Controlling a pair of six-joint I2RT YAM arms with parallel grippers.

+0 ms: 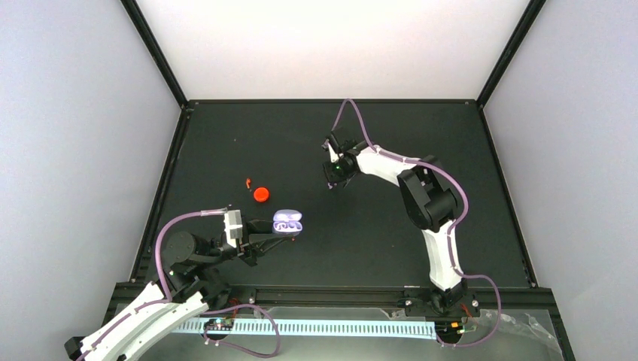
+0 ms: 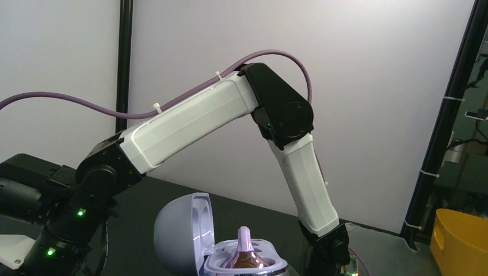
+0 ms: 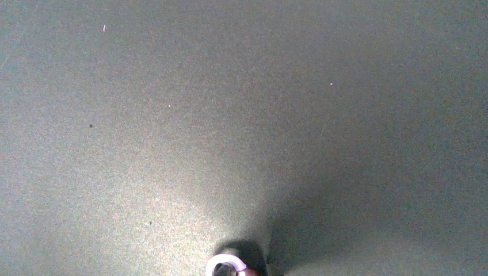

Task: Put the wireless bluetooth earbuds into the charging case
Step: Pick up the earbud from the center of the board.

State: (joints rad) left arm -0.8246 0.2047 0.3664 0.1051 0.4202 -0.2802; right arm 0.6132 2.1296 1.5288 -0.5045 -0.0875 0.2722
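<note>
The lavender charging case [image 1: 287, 223] is open, and my left gripper [image 1: 274, 233] is shut on its base just above the mat. In the left wrist view its lid [image 2: 178, 233] stands up on the left, and one lavender earbud [image 2: 246, 248] sticks up from a well in the base; my own fingers are out of frame there. My right gripper [image 1: 333, 180] points down at the mat at mid-table. A second lavender earbud [image 3: 227, 268] shows at the bottom edge of the right wrist view. The fingers are hidden there, so I cannot tell whether they grip it.
A round red-orange case [image 1: 261, 194] lies on the mat left of centre, with a tiny red-orange earbud [image 1: 247, 182] just behind it. The right arm [image 2: 230, 115] arches across the left wrist view. A yellow bin [image 2: 460, 244] stands off the table.
</note>
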